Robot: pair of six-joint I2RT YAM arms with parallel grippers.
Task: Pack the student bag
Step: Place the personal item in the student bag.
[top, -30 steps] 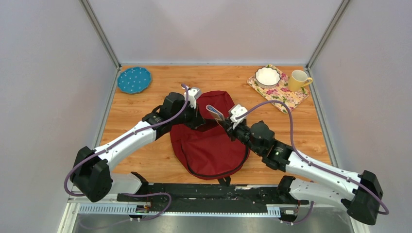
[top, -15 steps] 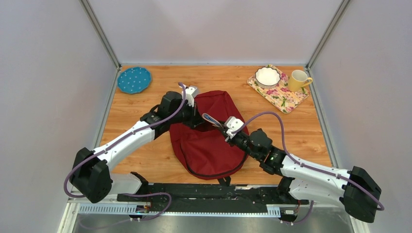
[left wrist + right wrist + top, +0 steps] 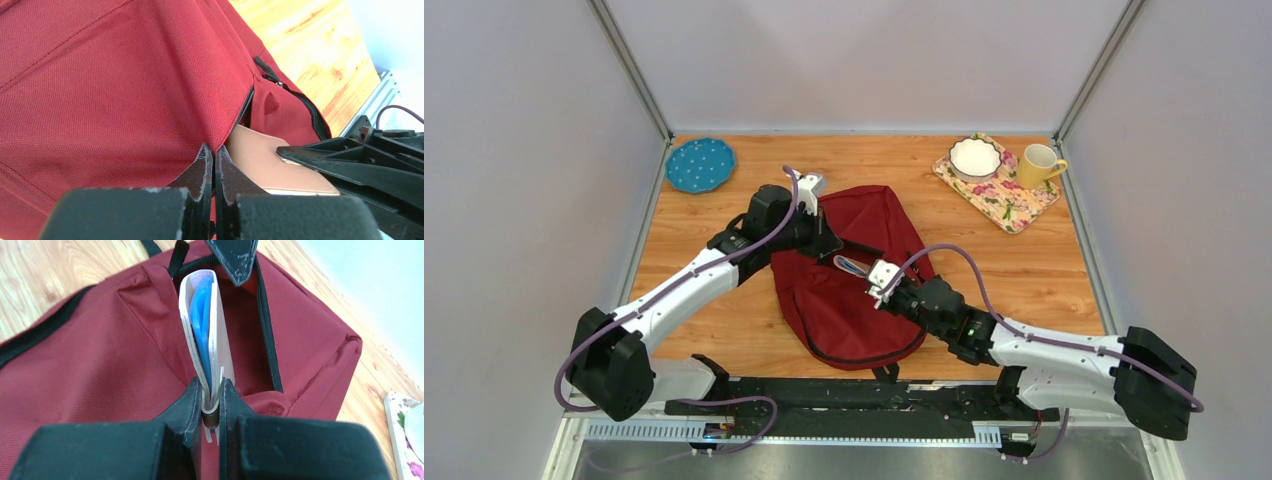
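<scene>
Wooden table [image 3: 1064,260], booklet [image 3: 212,340] half inside student bag [image 3: 844,315]

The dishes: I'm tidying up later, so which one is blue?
The dotted plate at the far-left corner of the table. The bowl is white and the mug yellow, both at far right.

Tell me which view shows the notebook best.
The right wrist view: the notebook, pale cover and blue inside, stands edge-on in the right gripper at the backpack's opening. Left wrist shows only its tan cover; top view, a small sliver.
</scene>
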